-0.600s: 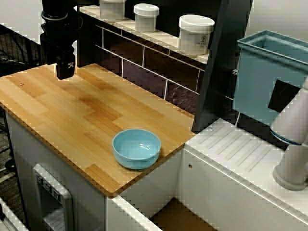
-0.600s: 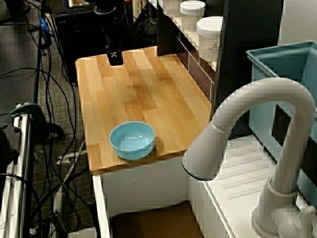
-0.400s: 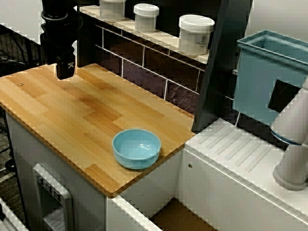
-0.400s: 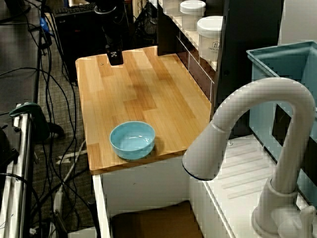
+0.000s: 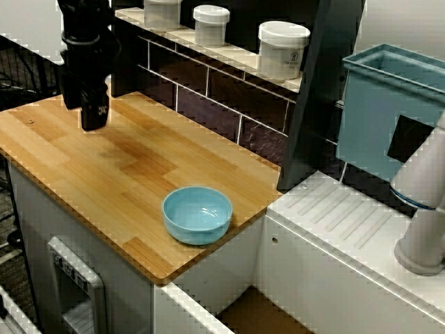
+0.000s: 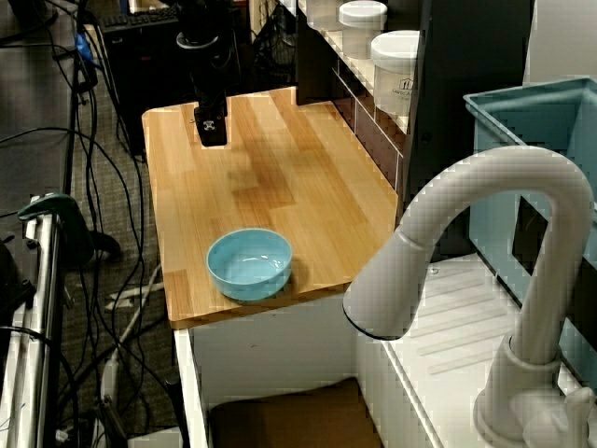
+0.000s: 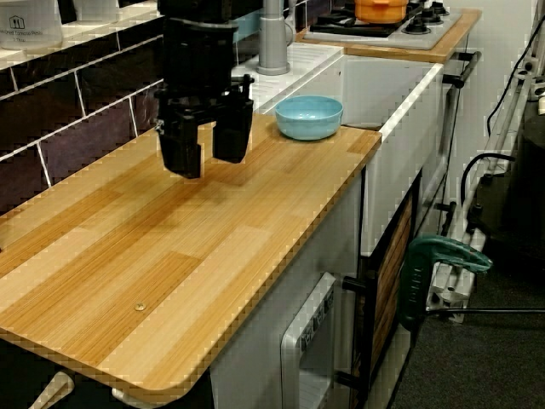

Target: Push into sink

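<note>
The sink (image 5: 245,311) is empty, with only its brown floor showing, so the push is not done. The blue bowl (image 5: 197,213) sits on the wooden counter (image 5: 104,174), close to the edge by the sink. Far back, the claw (image 7: 207,145) hangs open (holding nothing), well apart from the bowl.

Toy kitchen: sink (image 6: 280,415), faucet (image 6: 485,280), stove (image 7: 387,21)
</note>
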Controlling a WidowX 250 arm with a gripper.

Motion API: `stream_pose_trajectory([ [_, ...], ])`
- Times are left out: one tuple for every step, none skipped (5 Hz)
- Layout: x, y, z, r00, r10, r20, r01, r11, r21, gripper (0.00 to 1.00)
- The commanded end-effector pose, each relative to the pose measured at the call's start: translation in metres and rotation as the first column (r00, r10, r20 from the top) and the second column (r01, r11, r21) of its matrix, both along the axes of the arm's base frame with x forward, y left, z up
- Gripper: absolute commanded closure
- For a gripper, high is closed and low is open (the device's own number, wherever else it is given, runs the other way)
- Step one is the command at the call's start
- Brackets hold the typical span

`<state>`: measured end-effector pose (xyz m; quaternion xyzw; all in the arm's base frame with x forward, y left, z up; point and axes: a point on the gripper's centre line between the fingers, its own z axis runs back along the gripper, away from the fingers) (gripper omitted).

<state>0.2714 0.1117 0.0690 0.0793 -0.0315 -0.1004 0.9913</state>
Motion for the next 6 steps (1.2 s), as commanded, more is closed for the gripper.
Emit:
stream_pose_trajectory([
  [-0.013, -0.04, 0.009, 0.995, -0.087, 0.042, 0.088, 0.996, -0.027, 0.0],
  [-0.015, -0.066, 0.006, 0.992, -0.114, 0.047, 0.116, 0.993, -0.032, 0.0],
  [-0.015, -0.077, 0.002, 0.993, -0.112, 0.045, 0.113, 0.994, -0.01, 0.0],
  [-0.012, -0.086, 0.0, 0.992, -0.119, 0.038, 0.119, 0.993, -0.023, 0.0],
  [-0.009, -0.096, 0.001, 0.989, -0.144, 0.037, 0.145, 0.989, -0.009, 0.0],
  [-0.01, -0.104, 0.001, 0.984, -0.177, 0.027, 0.178, 0.984, -0.008, 0.0],
])
